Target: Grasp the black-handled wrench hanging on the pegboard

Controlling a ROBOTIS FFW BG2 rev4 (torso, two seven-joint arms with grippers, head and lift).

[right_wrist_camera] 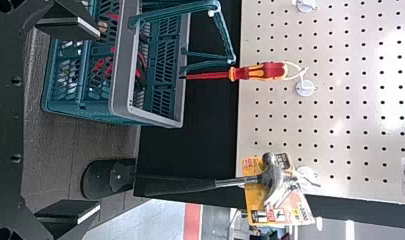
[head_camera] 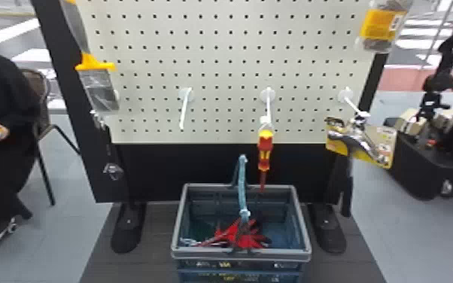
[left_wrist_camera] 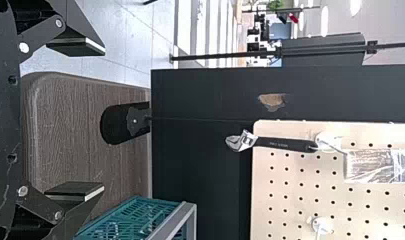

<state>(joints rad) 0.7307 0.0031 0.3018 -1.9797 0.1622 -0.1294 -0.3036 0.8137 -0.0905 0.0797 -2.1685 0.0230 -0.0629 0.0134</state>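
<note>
The black-handled wrench [left_wrist_camera: 272,143] hangs from a white hook [left_wrist_camera: 327,142] at the left edge of the pegboard [left_wrist_camera: 300,200]. Its handle is up and its silver head is down. The head reaches past the board's lower edge and lies over the black panel [left_wrist_camera: 200,165] behind.

The left gripper [left_wrist_camera: 90,119] sits low, well short of the board, facing across the wooden table [left_wrist_camera: 55,125]. Its fingers [left_wrist_camera: 75,46] are spread wide and hold nothing. The wrench is far ahead of them, well apart, and touches neither finger. It lies roughly in line with the gap between the two. Nearer to the gripper, the stand's black foot [left_wrist_camera: 122,122] rests on the table at the base of the panel.

The right gripper [right_wrist_camera: 77,120] faces the right part of the board from a similar low spot. Its fingers [right_wrist_camera: 70,25] are also spread wide and empty. Ahead of it a hammer [right_wrist_camera: 270,177] hangs on the right hook against a yellow card, with its black handle pointing down. A red-and-yellow screwdriver [right_wrist_camera: 250,72] hangs on the middle hook, tip down, near the rear rim of the teal basket [right_wrist_camera: 122,65]. The basket stands on the table in front of the board and holds red-handled tools [head_camera: 237,235]
</note>
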